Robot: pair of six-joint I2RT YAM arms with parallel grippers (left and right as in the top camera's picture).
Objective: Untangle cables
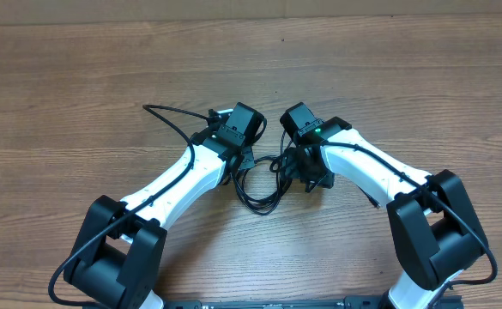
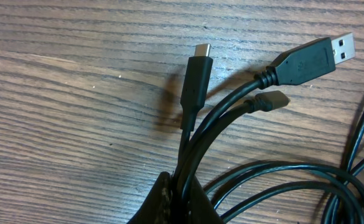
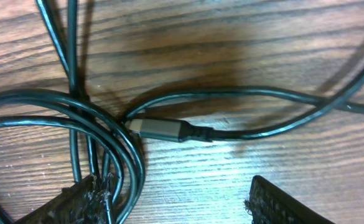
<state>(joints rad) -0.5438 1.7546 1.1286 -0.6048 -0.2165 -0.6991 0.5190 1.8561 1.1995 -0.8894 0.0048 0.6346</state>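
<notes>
1. A brown wood-grain tabletop (image 1: 62, 86) fills nearly the whole overhead frame, its grain running left to right.
2. A pale beige strip (image 1: 251, 7) runs along the top edge.
3. A narrow black bar (image 1: 268, 303) sits at bottom centre.
4. The light is soft, leaving faint shadows on the wood.

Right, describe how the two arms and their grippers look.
The left arm and right arm have smooth white shells with chunky black joint housings, and a black wire runs along each. Each wrist ends in a boxy black head; the right one shows a small green light. The right gripper has black fingers with rough, gridded faces; the left gripper shows only dark tips.
</notes>
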